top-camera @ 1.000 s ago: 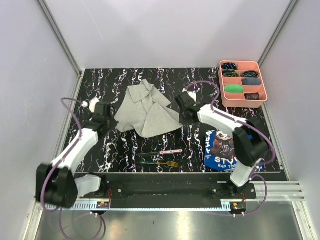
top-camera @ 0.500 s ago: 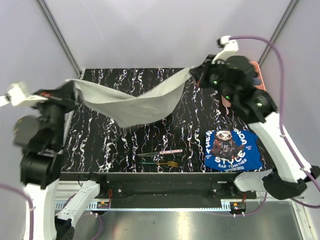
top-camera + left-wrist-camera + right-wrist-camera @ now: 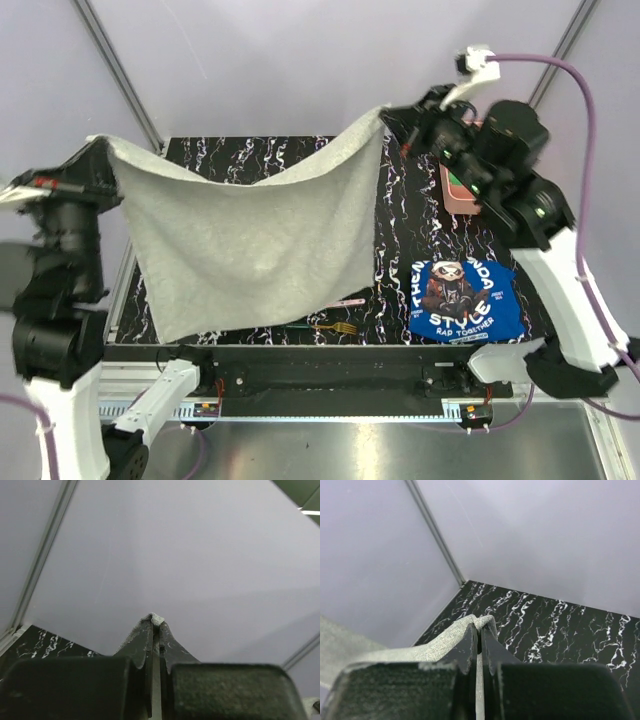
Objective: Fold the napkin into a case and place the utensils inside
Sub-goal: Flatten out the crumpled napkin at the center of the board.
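The light grey napkin [image 3: 250, 235] hangs spread out high above the table, held by its two upper corners. My left gripper [image 3: 103, 150] is shut on the left corner, and a tuft of napkin [image 3: 157, 619] pokes out at its fingertips. At the upper right, my right gripper [image 3: 392, 118] is shut on the other corner, with napkin [image 3: 445, 640] running off to the left from its jaws. The pink-handled knife [image 3: 350, 301] and the green-handled fork [image 3: 335, 327] lie near the table's front edge, partly hidden behind the cloth's lower hem.
A blue printed cloth [image 3: 462, 300] lies at the front right of the black marbled table [image 3: 400, 260]. The pink compartment tray [image 3: 452, 195] sits at the back right, mostly hidden behind my right arm. Grey walls close in the sides and back.
Both arms have risen from the table, lifting the crumpled napkin by two corners. It has opened from a sagging strip into a wide hanging sheet.
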You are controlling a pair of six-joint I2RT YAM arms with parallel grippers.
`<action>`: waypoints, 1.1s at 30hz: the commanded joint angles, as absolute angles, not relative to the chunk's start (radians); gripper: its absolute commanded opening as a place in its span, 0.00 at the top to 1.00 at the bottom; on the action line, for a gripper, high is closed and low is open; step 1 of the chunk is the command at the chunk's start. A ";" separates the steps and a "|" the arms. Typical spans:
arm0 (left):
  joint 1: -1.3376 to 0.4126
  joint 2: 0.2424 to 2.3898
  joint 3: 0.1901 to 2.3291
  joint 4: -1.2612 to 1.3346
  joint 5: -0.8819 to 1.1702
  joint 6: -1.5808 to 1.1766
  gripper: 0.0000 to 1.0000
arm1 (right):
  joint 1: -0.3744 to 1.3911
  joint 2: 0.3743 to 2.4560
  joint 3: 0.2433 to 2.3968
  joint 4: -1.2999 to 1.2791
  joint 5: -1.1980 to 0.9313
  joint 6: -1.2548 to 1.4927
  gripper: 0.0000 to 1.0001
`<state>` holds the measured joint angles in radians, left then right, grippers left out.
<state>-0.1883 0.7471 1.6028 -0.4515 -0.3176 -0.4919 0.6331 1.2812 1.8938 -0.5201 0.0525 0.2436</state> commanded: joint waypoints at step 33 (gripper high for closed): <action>0.098 1.948 1.736 -0.302 -0.379 -0.547 0.19 | 0.337 2.525 2.501 -0.336 -0.037 0.308 0.00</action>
<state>0.0982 2.1059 1.8011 -0.2913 -0.4915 -0.4976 0.3302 2.7113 2.6022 -0.3218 -0.0425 0.2874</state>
